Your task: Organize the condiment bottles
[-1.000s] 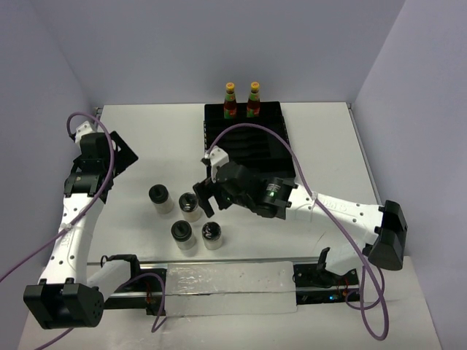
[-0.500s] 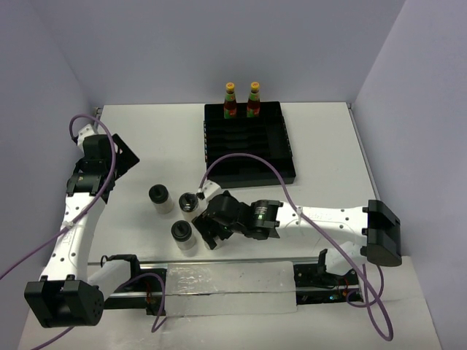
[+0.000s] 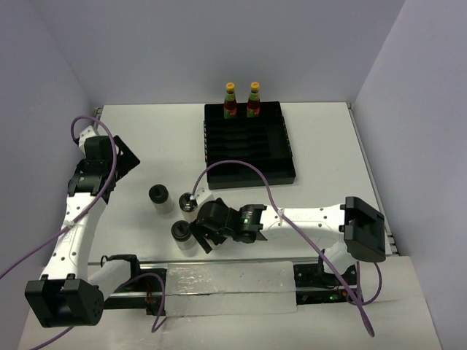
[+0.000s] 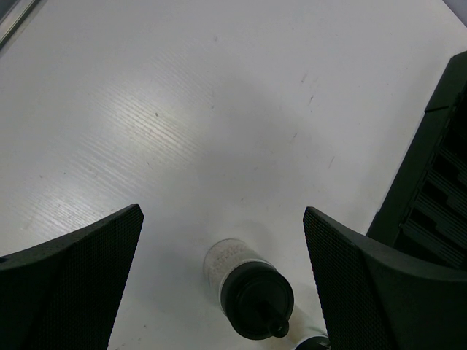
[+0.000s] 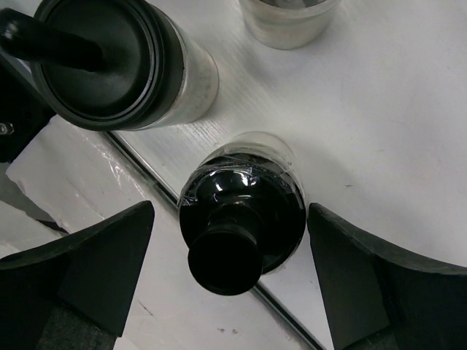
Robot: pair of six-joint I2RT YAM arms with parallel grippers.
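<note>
Two slim sauce bottles [image 3: 230, 100] [image 3: 254, 100] with yellow caps stand at the back of the black slotted tray [image 3: 252, 177]. Three black-lidded jars show in the top view [image 3: 158, 197] [image 3: 188, 202] [image 3: 181, 233]. My right gripper [image 3: 202, 235] covers the fourth. In the right wrist view my right gripper [image 5: 230, 211] is open, its jaws on either side of that jar [image 5: 248, 189], apart from it. Two more jars [image 5: 120, 62] [image 5: 288, 22] stand beyond it. My left gripper [image 3: 109, 157] is open and empty; its wrist view [image 4: 221, 211] looks down on one jar [image 4: 248, 288].
A clear plastic-wrapped strip [image 3: 230, 281] and a metal rail run along the near table edge, just beside the straddled jar [image 5: 73, 168]. The tray's corner shows in the left wrist view [image 4: 438, 182]. Walls close the table at the back and sides.
My right arm has swung from beside the tray toward the near left and come down over the near-right jar. The left arm has barely moved. No jar has moved.
</note>
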